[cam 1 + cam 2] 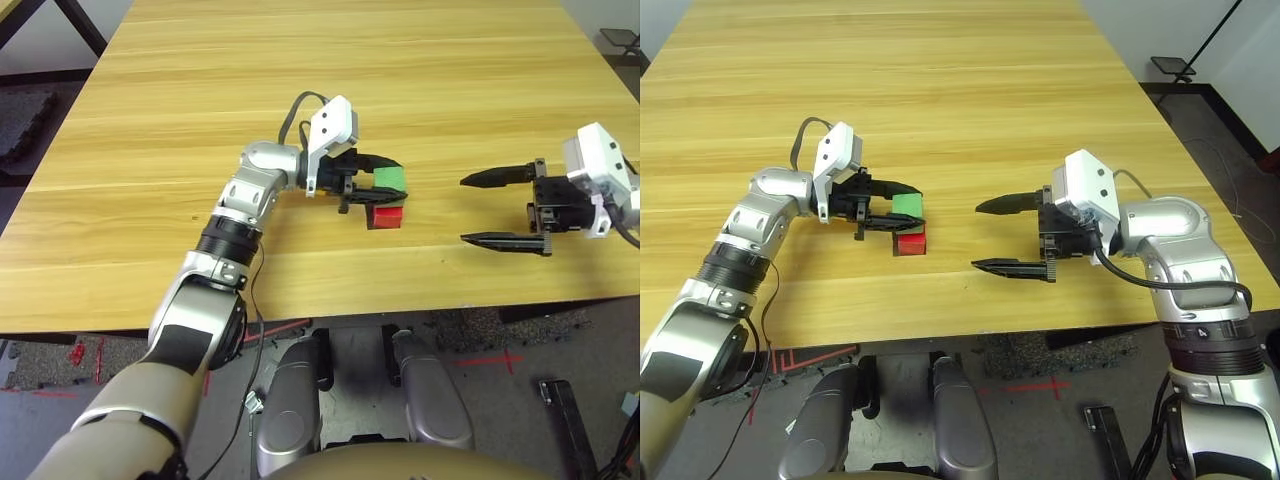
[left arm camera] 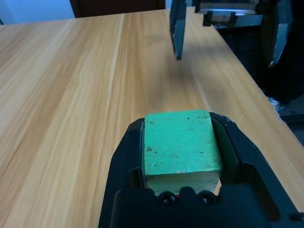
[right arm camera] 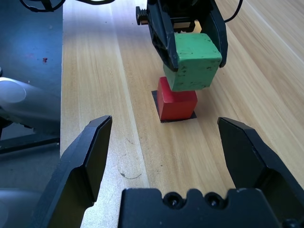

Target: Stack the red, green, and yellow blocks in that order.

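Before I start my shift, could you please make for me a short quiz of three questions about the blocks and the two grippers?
1. Which colour is the block between the fingers of the left gripper?
2. True or false: the red block stands on the black patch.
3. Fill in the gap: the right gripper holds no block, and its fingers are ____.

Key:
1. Green.
2. True.
3. Open.
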